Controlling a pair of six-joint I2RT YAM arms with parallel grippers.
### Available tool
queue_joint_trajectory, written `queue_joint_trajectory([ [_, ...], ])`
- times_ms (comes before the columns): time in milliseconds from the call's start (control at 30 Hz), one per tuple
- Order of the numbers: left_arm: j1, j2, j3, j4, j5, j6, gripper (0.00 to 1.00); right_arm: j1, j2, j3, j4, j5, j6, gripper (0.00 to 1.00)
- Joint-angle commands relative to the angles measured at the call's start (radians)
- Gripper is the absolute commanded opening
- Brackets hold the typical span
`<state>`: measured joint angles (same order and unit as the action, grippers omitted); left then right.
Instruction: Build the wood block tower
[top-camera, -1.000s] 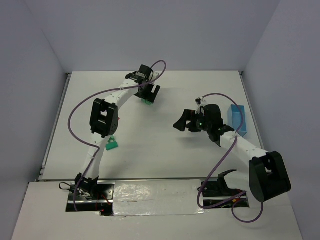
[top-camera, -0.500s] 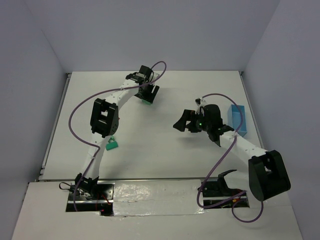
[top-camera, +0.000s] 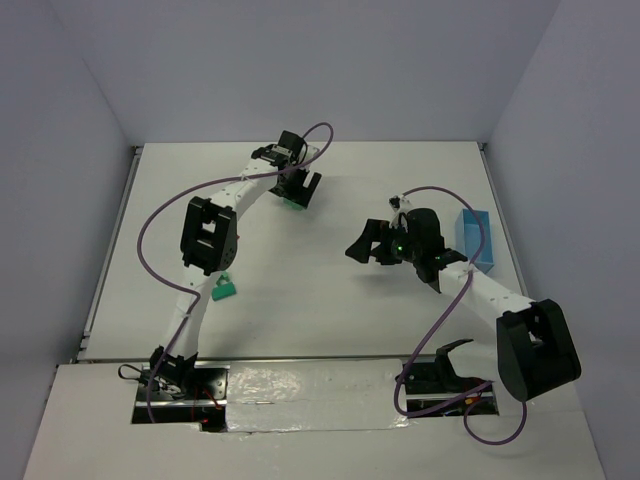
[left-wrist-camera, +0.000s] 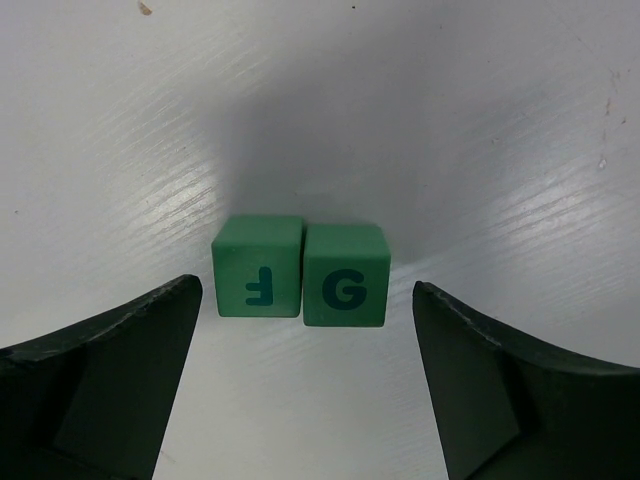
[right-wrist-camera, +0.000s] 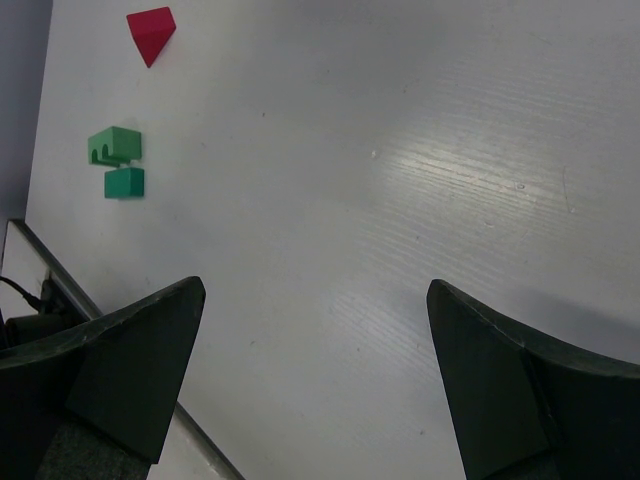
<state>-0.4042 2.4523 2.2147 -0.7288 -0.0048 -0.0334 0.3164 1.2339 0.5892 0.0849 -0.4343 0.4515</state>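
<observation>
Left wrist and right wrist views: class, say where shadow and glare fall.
Left wrist view: a soft dark shadow spreads over the table behind the two green blocks, with bright sheen on either side. Right wrist view: a glare streak crosses the table right of centre; the red wedge looks sharp.

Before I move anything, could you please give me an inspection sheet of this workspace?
Surface: white table, foil tape along near edge.
Job's things: green F cube and G cube touching side by side; red wedge, green arch block, green rectangular block loose; nothing stacked.
Clutter: light blue tray, right side.
Grippers: left gripper jaws open, flanking both lettered cubes; right gripper jaws open, empty.
Cables: purple cables loop along both arms.
Surroundings: plain grey walls.
</observation>
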Motion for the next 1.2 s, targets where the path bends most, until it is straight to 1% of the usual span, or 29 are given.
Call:
queue_joint_trajectory([
  [0, -0.001, -0.019, 0.043, 0.011, 0.009, -0.005, 0.99, 0.012, 0.004, 0.044, 0.021, -0.009, -0.014, 1.0],
  [33, -0.001, -0.024, 0.037, 0.015, -0.019, -0.013, 0.99, 0.01, 0.004, 0.044, 0.021, -0.009, -0.014, 1.0],
  [200, -0.001, -0.097, -0.013, 0.04, -0.061, -0.04, 1.0, 0.01, 0.003, 0.043, 0.021, -0.011, -0.014, 1.0],
  [433, -0.001, -0.252, -0.167, 0.127, -0.104, -0.131, 1.0, 0.013, 0.006, 0.044, 0.021, -0.011, -0.017, 1.0],
  [533, -0.002, -0.306, -0.228, 0.149, -0.087, -0.16, 1.0, 0.015, 0.004, 0.044, 0.019, -0.007, -0.019, 1.0],
  [633, -0.015, -0.398, -0.323, 0.169, -0.125, -0.212, 1.0, 0.015, -0.005, 0.044, 0.016, 0.003, -0.022, 1.0],
  [667, -0.021, -0.426, -0.358, 0.173, -0.183, -0.238, 0.99, 0.015, -0.007, 0.044, 0.009, 0.009, -0.027, 1.0],
  [700, -0.021, -0.461, -0.439, 0.178, -0.217, -0.306, 1.0, 0.015, -0.01, 0.046, 0.004, 0.019, -0.03, 1.0],
  [733, -0.021, -0.546, -0.487, 0.181, -0.25, -0.348, 0.99, 0.015, -0.019, 0.046, 0.0, 0.041, -0.031, 1.0],
  [767, -0.021, -0.594, -0.597, 0.18, -0.346, -0.403, 0.99, 0.018, -0.025, 0.046, -0.013, 0.058, -0.034, 1.0],
  [800, -0.021, -0.651, -0.662, 0.171, -0.388, -0.51, 1.0, 0.019, -0.031, 0.046, -0.019, 0.077, -0.036, 1.0],
  [833, -0.022, -0.756, -0.714, 0.155, -0.415, -0.558, 0.99, 0.027, -0.045, 0.047, -0.033, 0.121, -0.037, 1.0],
  [867, -0.021, -0.806, -0.81, 0.12, -0.493, -0.685, 1.0, 0.029, -0.05, 0.05, -0.04, 0.149, -0.037, 1.0],
  [900, -0.024, -0.91, -0.866, 0.077, -0.517, -0.727, 0.99, 0.035, -0.056, 0.054, -0.05, 0.175, -0.036, 1.0],
  [933, -0.028, -0.962, -0.919, 0.066, -0.527, -0.764, 1.0, 0.044, -0.057, 0.055, -0.065, 0.222, -0.034, 1.0],
  [967, -0.03, -1.008, -1.019, 0.043, -0.559, -0.861, 1.0, 0.052, -0.059, 0.06, -0.069, 0.242, -0.033, 1.0],
  [1000, -0.031, -1.098, -1.068, 0.022, -0.569, -0.894, 0.99, 0.059, -0.063, 0.064, -0.077, 0.27, -0.034, 1.0],
  [1033, -0.039, -1.143, -1.158, -0.001, -0.575, -0.92, 1.0, 0.07, -0.068, 0.069, -0.108, 0.363, -0.036, 1.0],
  [1100, -0.041, -1.247, -1.24, -0.015, -0.587, -0.982, 0.99, 0.157, -0.092, 0.107, -0.158, 0.532, -0.057, 1.0],
  [1133, -0.039, -1.275, -1.276, -0.014, -0.599, -0.994, 1.0, 0.18, -0.1, 0.121, -0.206, 0.592, -0.057, 1.0],
  [1167, -0.032, -1.291, -1.334, -0.005, -0.603, -0.981, 0.99, 0.191, -0.109, 0.139, -0.218, 0.607, -0.047, 1.0],
])
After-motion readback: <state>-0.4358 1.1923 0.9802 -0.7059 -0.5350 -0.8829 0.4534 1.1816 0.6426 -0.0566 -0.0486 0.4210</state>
